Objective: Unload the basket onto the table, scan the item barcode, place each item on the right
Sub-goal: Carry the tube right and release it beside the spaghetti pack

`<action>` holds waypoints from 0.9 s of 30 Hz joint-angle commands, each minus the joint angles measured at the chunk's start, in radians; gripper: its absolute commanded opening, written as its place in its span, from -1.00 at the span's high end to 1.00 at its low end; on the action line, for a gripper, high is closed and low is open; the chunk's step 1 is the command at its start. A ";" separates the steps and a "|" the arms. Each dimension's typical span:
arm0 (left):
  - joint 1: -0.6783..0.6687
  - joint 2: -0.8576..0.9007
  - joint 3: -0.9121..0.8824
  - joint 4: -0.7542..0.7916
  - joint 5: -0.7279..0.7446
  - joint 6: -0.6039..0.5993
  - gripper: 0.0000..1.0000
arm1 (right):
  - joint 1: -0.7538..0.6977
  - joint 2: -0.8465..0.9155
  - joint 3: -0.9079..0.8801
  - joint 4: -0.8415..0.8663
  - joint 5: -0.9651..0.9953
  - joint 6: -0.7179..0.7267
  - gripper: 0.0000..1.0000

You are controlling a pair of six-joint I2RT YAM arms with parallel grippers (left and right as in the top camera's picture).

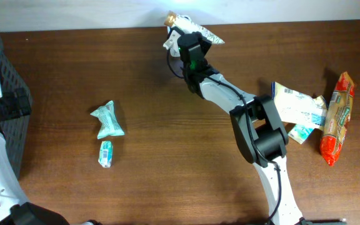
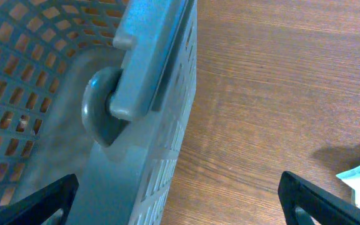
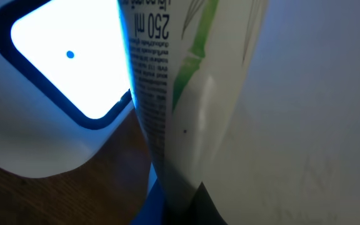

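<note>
Pouch [image 1: 205, 34], where is it?
— At the table's [image 1: 167, 156] far edge, sideways over a glowing panel [image 3: 61, 62].
Held?
— Yes. Right gripper [image 1: 187, 42] has its jaws clamped on it.
And the left gripper [image 2: 177, 206]?
— Jaws spread wide, holding nothing, over the basket [image 2: 155, 125] rim on the left.

Overhead faces down at a slant over the whole table [image 1: 167, 187]. Left wrist looks down, close, on the basket [image 2: 167, 162] at overhead's left edge. Right wrist sits hard against the pouch [image 3: 192, 94].

Right hand [image 1: 184, 36] apparently clamping white pouch [image 1: 206, 35], 2 teal packets [image 1: 108, 120] lying left
</note>
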 commanded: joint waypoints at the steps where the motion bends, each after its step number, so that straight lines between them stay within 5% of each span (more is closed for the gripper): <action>1: 0.003 0.005 0.005 -0.001 0.011 -0.002 -0.99 | -0.001 -0.015 0.023 -0.005 0.002 0.004 0.92; 7: 0.003 0.005 0.005 -0.001 0.011 -0.003 -0.98 | 0.036 -0.082 0.023 -0.032 0.029 -0.006 0.92; 9: 0.003 0.005 0.005 -0.001 0.011 -0.002 -0.98 | 0.052 -0.167 0.023 -0.133 0.028 0.091 0.92; 13: 0.003 0.005 0.005 -0.001 0.011 -0.003 -0.98 | 0.094 -0.388 0.023 -0.586 -0.052 0.405 0.92; 17: 0.003 0.005 0.005 -0.001 0.011 -0.003 -0.98 | 0.095 -0.576 0.023 -1.011 -0.200 0.908 0.92; 21: 0.003 0.005 0.005 -0.001 0.011 -0.002 -0.98 | -0.006 -0.630 0.014 -1.458 -0.177 1.099 0.92; 27: 0.003 0.005 0.005 -0.001 0.011 -0.002 -0.98 | -0.400 -0.604 -0.189 -1.510 -0.106 1.447 0.92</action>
